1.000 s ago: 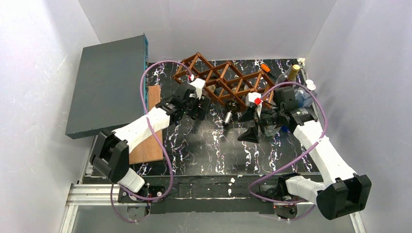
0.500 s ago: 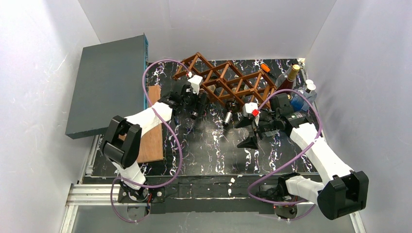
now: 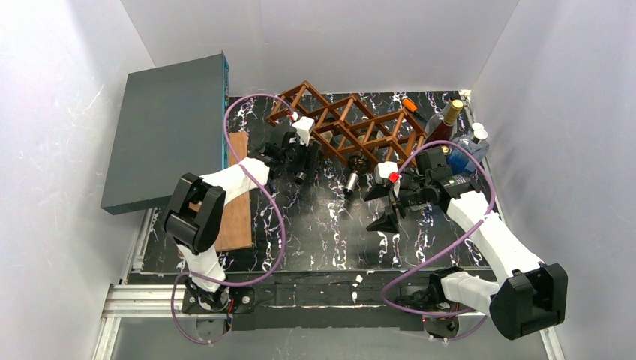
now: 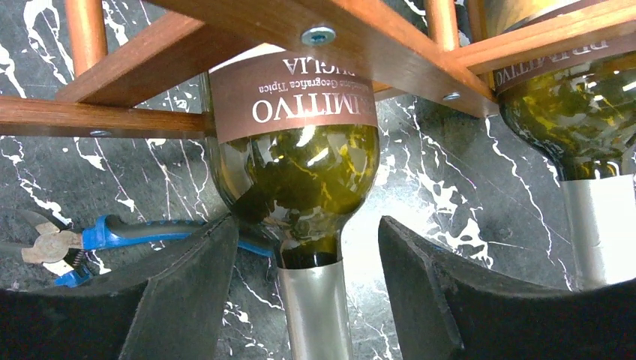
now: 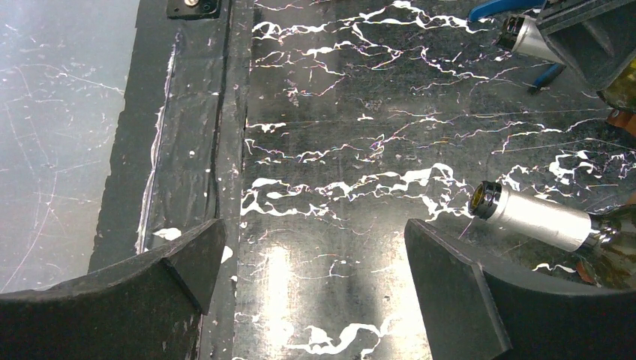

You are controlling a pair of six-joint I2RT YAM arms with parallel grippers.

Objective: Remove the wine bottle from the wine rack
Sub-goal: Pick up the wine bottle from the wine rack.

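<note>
The brown lattice wine rack (image 3: 345,127) stands at the back of the black marble table. In the left wrist view a green wine bottle (image 4: 300,157) lies in a rack (image 4: 150,52) cell, its silver-foiled neck (image 4: 315,315) pointing toward me. My left gripper (image 4: 307,255) is open, one finger on each side of that neck, neither clearly touching it. It also shows in the top view (image 3: 302,161). A second bottle (image 4: 577,97) lies in the cell to the right, its neck (image 3: 351,182) sticking out. My right gripper (image 3: 382,206) is open and empty over the table, that neck (image 5: 532,217) beside its right finger.
A grey flat box (image 3: 165,135) lies at the left, with a wooden board (image 3: 236,202) beside it. Blue-handled pliers (image 4: 112,232) lie on the table under the rack. Upright bottles (image 3: 448,116) and a blue bottle (image 3: 465,154) stand at the back right.
My left arm has pushed forward toward the rack, and its open gripper now straddles the left bottle's neck. The right gripper has barely moved.
</note>
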